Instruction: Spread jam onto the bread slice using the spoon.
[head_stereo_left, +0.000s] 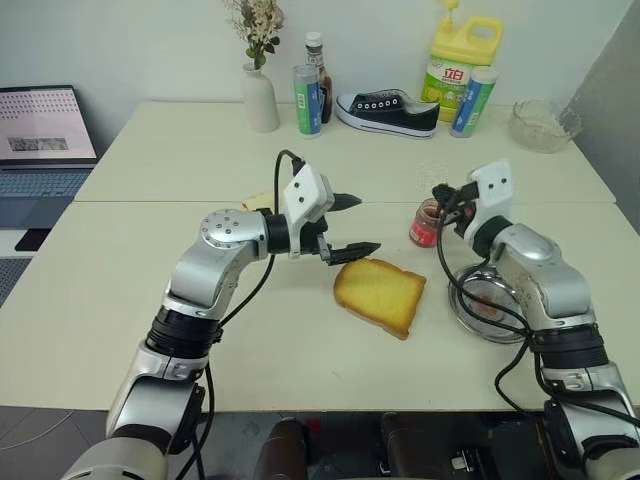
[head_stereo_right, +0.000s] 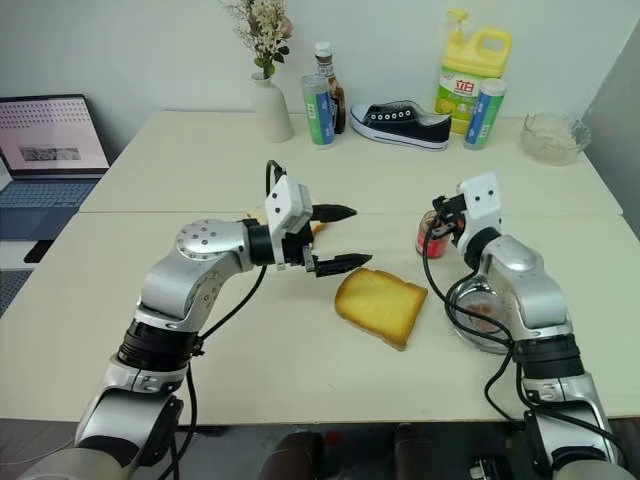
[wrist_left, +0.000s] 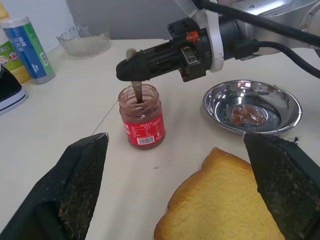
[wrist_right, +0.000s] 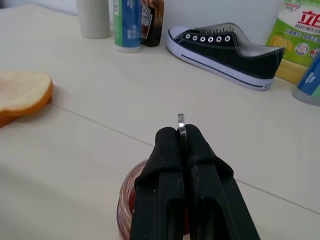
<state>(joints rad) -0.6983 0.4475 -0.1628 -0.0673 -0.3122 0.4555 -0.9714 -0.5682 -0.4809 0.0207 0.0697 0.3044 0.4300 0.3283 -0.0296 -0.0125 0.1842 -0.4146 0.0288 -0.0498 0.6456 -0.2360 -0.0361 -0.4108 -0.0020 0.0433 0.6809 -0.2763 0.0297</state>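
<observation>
- Pale worktop (head_stereo_left: 120, 330) fills the frame, a white wall behind it; at the far left edge sits a laptop (head_stereo_left: 45, 140), and along the upper edge stand a vase (head_stereo_left: 261, 98), bottles, a black shoe (head_stereo_left: 388, 112) and a yellow detergent jug (head_stereo_left: 459, 58).
- Left of centre, the left hand (head_stereo_left: 352, 224) hovers well above the bread's upper-left corner, fingers spread wide apart and holding nothing.
- At centre lies the bread slice (head_stereo_left: 381, 295), flat on the worktop: light, soft and easy to dent, so likely better pinned gently at the crust than squeezed.
- Right of centre stands the jam (wrist_left: 142, 122) jar: glass, smooth, probably tippy.
- Above it, the right hand (wrist_left: 131, 70) is clamped on the spoon (wrist_left: 136, 92), whose bowl dips into the jar; the thin, slick metal handle could twist.
- Lower right, a steel dish (wrist_left: 252, 106) carries a red smear.
</observation>
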